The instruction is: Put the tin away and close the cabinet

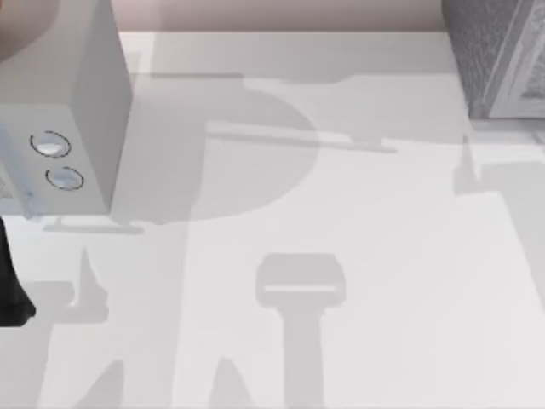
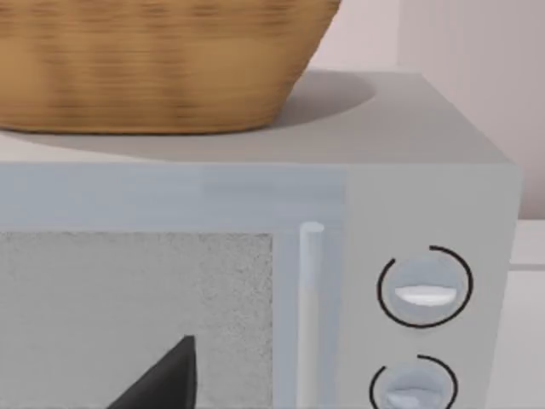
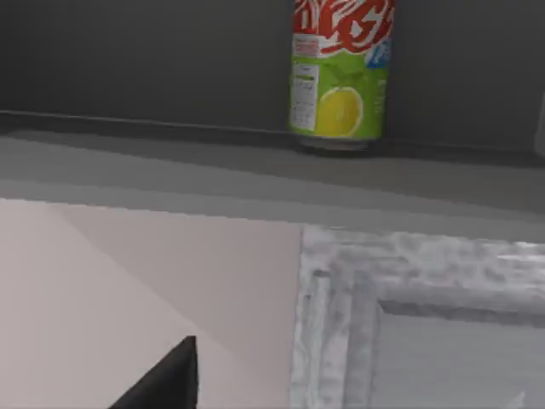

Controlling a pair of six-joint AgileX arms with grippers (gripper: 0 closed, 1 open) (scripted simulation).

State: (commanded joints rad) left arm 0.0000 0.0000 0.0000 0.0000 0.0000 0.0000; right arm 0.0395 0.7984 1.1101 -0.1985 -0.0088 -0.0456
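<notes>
The tin (image 3: 341,72) stands upright on the dark floor inside the cabinet (image 3: 153,162), red with white marks above a yellow-green band. The interior is exposed, and the cabinet's lighter grey framed door panel (image 3: 426,328) shows in front of it. From above, the dark speckled cabinet (image 1: 494,51) sits at the table's far right corner. A dark part of my right gripper (image 3: 162,379) is in front of the cabinet, apart from the tin. My left arm (image 1: 13,294) is at the table's left edge, and its gripper (image 2: 162,379) faces the pale box.
A smooth pale grey box with two round dials (image 1: 60,162) stands at the far left of the table. A wicker basket (image 2: 153,60) rests on top of it. Pale table surface (image 1: 341,213) lies between the box and the cabinet.
</notes>
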